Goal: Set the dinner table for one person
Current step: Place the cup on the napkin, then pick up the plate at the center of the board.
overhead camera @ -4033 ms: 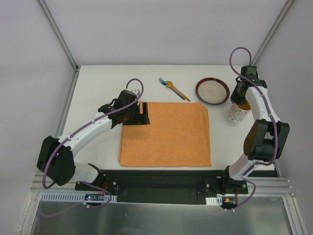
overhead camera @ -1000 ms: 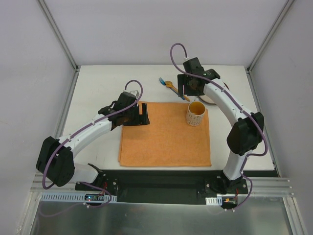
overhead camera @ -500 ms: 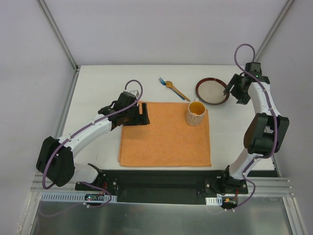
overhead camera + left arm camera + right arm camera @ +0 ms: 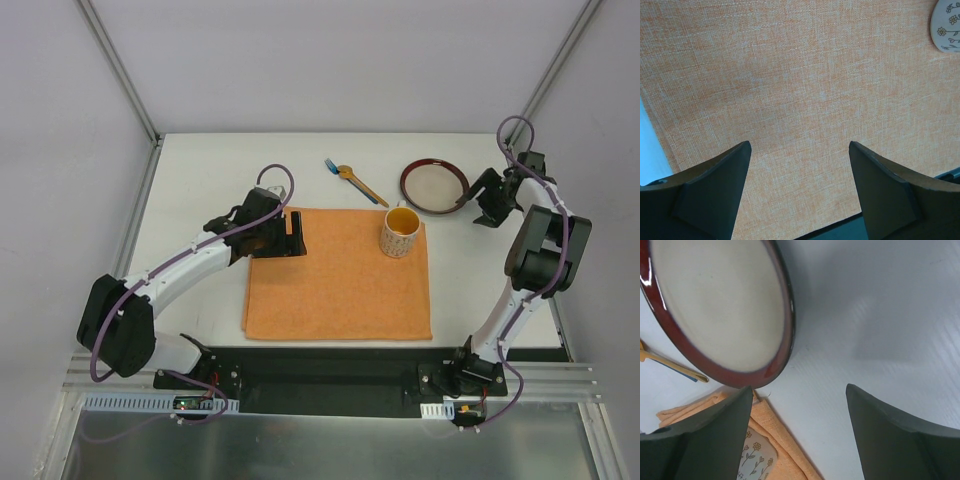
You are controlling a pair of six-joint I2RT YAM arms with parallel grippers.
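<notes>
Top external: I see left claw [image 4: 292,232] spread, empty, over the orange placemat [image 4: 340,285].
Right claw [image 4: 487,197]: spread, empty, red-rimmed plate [image 4: 434,186] just beside it.
Surface [image 4: 200,180]: white, beneath both claws.

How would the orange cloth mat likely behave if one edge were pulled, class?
Probably floppy: the cloth mat shows a weave and a rumpled corner. It would likely bunch, not slide stiffly. The mug on its far right corner might get dragged or tip.
</notes>
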